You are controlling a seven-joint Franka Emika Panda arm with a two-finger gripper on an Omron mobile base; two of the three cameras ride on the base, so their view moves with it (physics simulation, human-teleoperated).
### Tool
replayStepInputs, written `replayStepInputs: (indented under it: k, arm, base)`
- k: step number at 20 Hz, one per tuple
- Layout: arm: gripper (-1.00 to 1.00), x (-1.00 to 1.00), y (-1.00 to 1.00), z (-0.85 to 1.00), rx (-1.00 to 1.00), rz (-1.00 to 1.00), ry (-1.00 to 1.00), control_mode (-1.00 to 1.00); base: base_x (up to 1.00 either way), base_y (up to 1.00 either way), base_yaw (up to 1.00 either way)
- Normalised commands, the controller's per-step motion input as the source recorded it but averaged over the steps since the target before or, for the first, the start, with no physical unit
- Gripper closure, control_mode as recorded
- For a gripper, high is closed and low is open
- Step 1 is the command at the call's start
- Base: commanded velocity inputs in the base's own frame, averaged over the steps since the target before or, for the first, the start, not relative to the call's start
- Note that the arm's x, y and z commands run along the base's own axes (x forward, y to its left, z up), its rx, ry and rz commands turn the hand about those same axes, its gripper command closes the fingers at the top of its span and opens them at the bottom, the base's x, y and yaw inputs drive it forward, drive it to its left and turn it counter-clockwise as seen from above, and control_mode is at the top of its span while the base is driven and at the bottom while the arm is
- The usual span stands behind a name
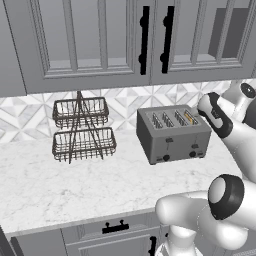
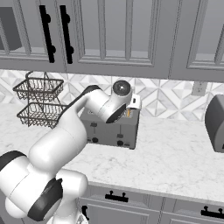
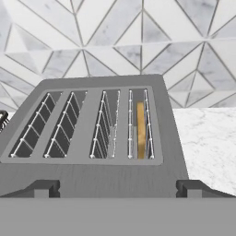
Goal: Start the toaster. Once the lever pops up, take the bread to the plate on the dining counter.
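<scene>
1. We saw the bread standing on edge in the rightmost of four slots of the toaster, its tan top edge showing at the slot mouth.
2. The toaster sat on the grey-veined wall counter, near the patterned tile backsplash, its levers and dark knobs on the near face.
3. The gripper hung close above the toaster's right end; we could not tell whether its fingers were spread or pressed together.
4. A two-tier wire basket rack stood to the left of the toaster, well apart from it.
5. Grey wall cabinets with black handles hung above.
</scene>
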Motion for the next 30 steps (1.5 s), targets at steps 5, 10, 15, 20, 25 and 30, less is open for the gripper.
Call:
replayStepInputs:
  k: [5,10,15,20,25,30]
  arm:
    - [-1.0,0.0,0.0,0.0,0.0,0.0,0.0,-1.0]
    - [-1.0,0.0,0.0,0.0,0.0,0.0,0.0,-1.0]
    - [-1.0,0.0,0.0,0.0,0.0,0.0,0.0,-1.0]
    - [-1.0,0.0,0.0,0.0,0.0,0.0,0.0,-1.0]
    - [-1.0,0.0,0.0,0.0,0.0,0.0,0.0,-1.0]
    - [-1.0,0.0,0.0,0.0,0.0,0.0,0.0,-1.0]
  base:
    - [0.0,0.0,0.0]
    - [0.0,0.0,0.0]
    - [0.0,0.0,0.0]
    - [0.0,0.0,0.0]
    - [0.0,0.0,0.0]
    - [0.0,0.0,0.0]
